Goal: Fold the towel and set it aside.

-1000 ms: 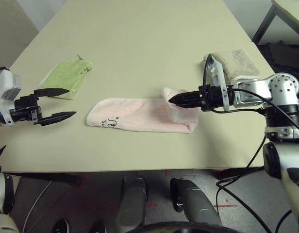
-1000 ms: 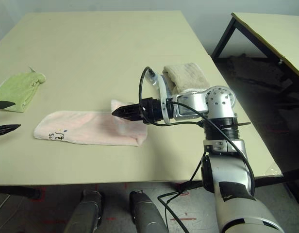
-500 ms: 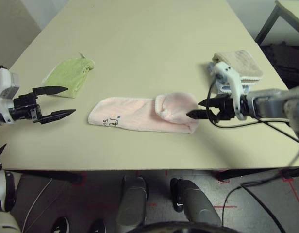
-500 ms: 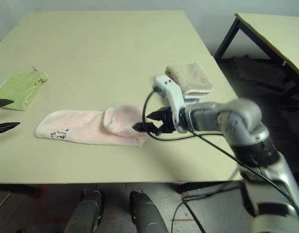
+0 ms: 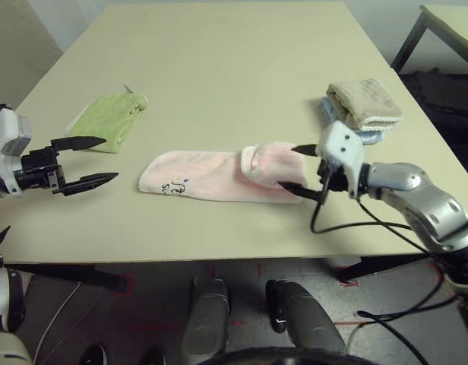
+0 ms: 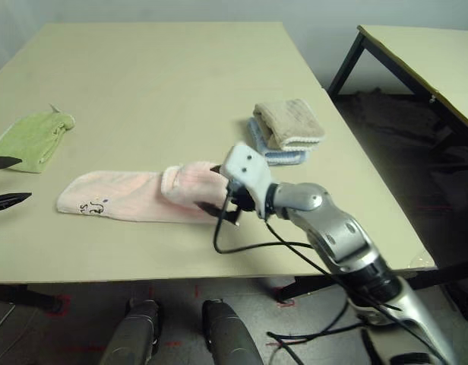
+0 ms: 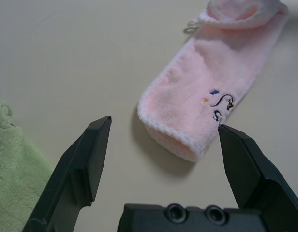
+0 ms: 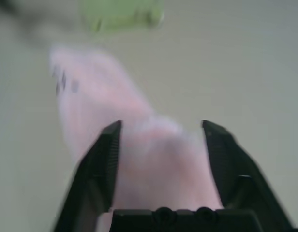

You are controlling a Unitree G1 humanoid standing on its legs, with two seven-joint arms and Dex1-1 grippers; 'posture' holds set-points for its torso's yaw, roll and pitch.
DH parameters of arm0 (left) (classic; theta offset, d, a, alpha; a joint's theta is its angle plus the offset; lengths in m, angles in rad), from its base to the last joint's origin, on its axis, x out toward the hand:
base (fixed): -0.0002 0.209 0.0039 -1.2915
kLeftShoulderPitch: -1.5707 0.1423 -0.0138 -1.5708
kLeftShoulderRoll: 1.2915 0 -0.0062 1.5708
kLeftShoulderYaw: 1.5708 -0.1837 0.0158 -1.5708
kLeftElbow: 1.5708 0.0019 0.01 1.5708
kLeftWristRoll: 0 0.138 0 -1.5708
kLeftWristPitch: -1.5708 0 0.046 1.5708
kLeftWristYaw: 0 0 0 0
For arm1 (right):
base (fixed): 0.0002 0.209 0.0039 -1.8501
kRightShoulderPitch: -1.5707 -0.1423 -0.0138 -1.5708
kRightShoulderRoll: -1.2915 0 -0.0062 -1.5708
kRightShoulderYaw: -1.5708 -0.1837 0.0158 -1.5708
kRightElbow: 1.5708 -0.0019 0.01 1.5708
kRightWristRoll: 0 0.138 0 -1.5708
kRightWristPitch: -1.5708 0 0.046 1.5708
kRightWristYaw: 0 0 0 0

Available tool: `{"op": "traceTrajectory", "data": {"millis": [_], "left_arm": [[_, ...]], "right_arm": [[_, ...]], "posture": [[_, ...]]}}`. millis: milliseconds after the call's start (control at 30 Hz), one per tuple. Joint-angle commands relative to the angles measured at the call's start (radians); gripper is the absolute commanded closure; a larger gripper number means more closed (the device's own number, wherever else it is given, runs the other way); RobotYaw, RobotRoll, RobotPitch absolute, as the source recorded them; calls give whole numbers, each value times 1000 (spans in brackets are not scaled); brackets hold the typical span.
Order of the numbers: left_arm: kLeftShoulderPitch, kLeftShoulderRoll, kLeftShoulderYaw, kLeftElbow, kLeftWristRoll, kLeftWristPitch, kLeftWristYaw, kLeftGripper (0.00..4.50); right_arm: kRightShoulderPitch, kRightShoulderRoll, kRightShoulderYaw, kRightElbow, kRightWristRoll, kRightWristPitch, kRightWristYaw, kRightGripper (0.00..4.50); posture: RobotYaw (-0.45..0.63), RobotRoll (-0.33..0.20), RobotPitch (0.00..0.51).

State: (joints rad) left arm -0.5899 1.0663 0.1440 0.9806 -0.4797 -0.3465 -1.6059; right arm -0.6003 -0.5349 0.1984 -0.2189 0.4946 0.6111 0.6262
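On table (image 5: 219, 68): long pink terry towel (image 5: 211, 176), folded strip.

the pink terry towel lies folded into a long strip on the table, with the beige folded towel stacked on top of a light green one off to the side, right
Not quite. The pink terry towel does lie as a long strip on the table, but the beige folded towel sits on a light blue folded towel, not a green one. The light green cloth lies apart at the table's other side. The left eye view shows this.

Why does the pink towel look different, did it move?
Yes. The towel has its right end flopped over leftward, away from the beige folded towel; its lettered end stayed put near the green cloth.
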Motion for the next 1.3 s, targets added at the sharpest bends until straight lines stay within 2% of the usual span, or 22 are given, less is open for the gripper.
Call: {"op": "traceTrajectory", "data": {"millis": [33,200,600,800,933,1067,1300], "left_arm": [[0,-1,15,-3,12,7,-8,0],[1,-1,25,-3,16,10,-8,0],[0,-2,55,6,32,11,-8,0],[-7,-9,59,12,38,7,-8,0],[-7,-13,64,13,39,5,-8,0],[-3,-15,69,12,42,5,-8,0],[-5,-19,68,17,50,5,-8,0]], "right_arm": [[20,33,13,71,-42,62,-30,2749],[60,61,32,84,-75,78,-11,4478],[93,167,67,79,-83,141,17,4478],[112,180,145,135,-117,158,66,4478],[113,185,157,145,-127,159,87,4478],[94,204,113,129,-96,167,94,4478],[-10,234,-64,31,64,292,85,4478]], "posture": [[90,0,166],[98,0,170],[98,0,179],[99,0,176],[101,0,175],[100,0,175],[96,0,178]]}}
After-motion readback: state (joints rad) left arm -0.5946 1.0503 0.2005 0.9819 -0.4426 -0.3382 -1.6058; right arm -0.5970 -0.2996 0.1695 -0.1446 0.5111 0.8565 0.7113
